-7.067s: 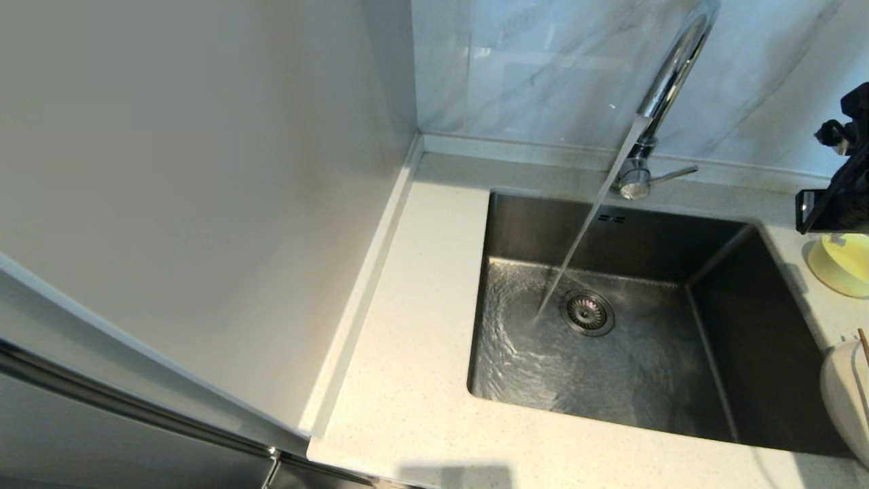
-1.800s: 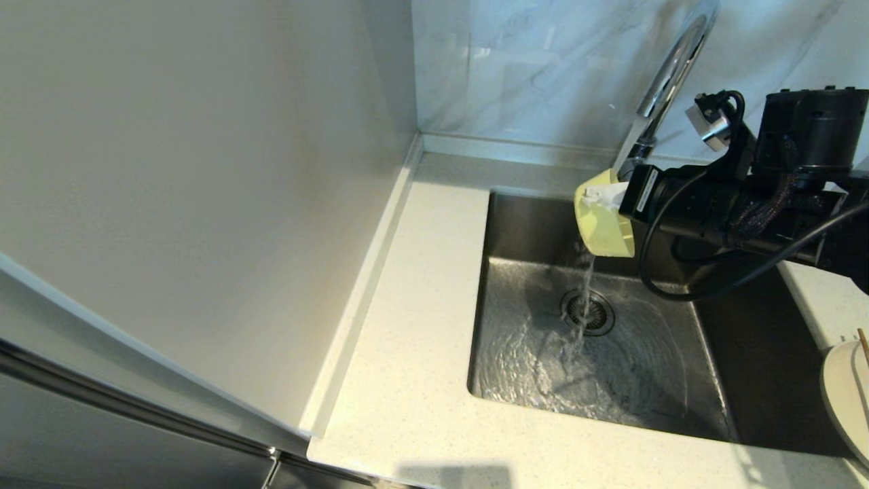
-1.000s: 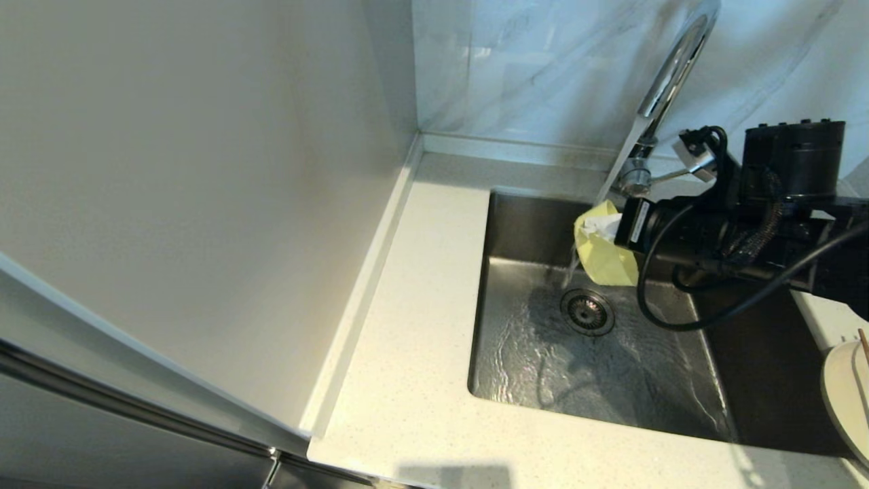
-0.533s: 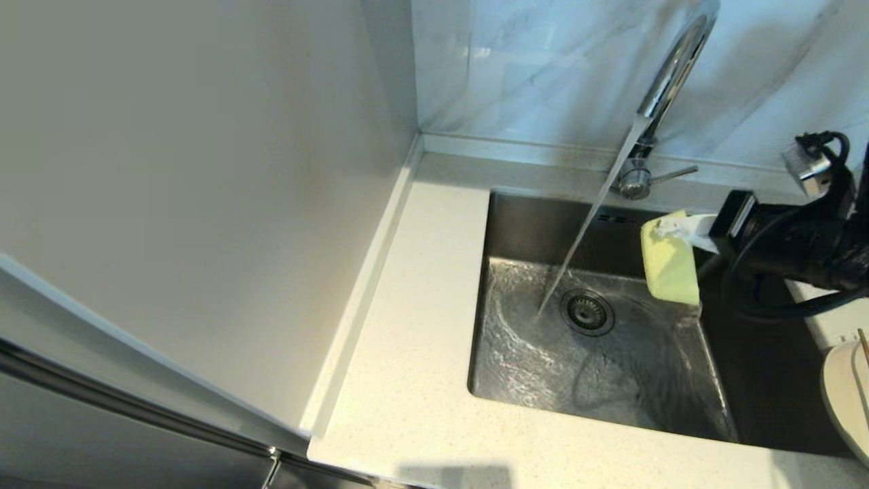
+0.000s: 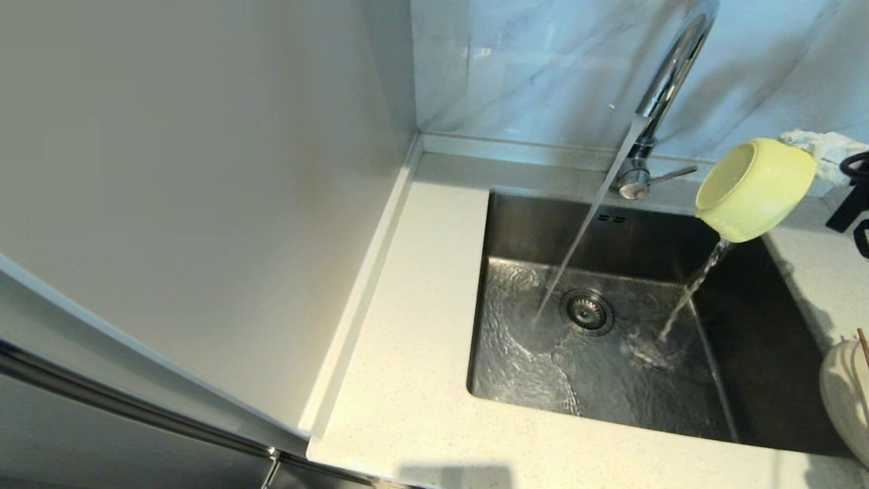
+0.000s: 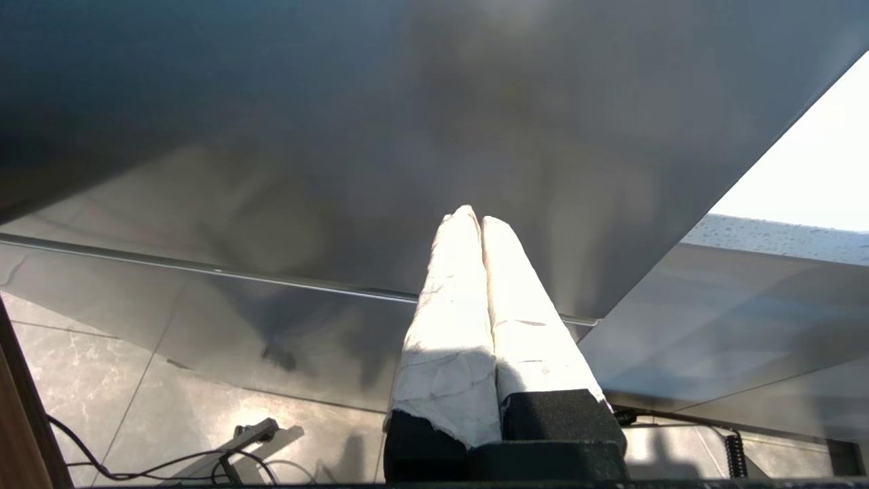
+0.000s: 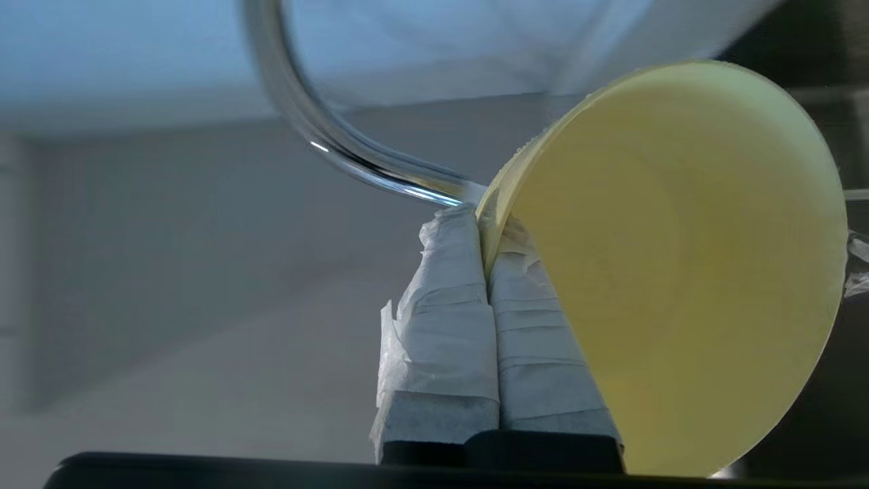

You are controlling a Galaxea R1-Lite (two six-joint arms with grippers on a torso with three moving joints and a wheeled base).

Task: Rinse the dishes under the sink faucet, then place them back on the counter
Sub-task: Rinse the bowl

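Counter (image 5: 421,353) wraps sink (image 5: 611,380). Faucet (image 5: 669,75) at sink's 12 o'clock, water running. Plate (image 5: 842,394) at sink's 3 o'clock. Bowl (image 5: 753,190) tipped at sink's 1 o'clock, spilling water. Right gripper (image 7: 487,224) clamped on bowl rim. Left gripper (image 6: 481,221) closed, empty, away from sink.

- Head cam sits up high, looking forward and down at the square brushed-steel sink (image 5: 611,339), the speckled off-white counter (image 5: 407,380) and the tall chrome gooseneck faucet (image 5: 669,75).
- Right wrist cam is right up close behind its tape-wrapped fingers (image 7: 441,326), facing the small pale yellow round bowl (image 7: 686,272) and the faucet's spout (image 7: 326,136); it shares both with the head cam.
- Left wrist cam looks past its own wrapped fingers (image 6: 448,326) at what's probably a grey cabinet panel, low down; no clear overlap with the others.
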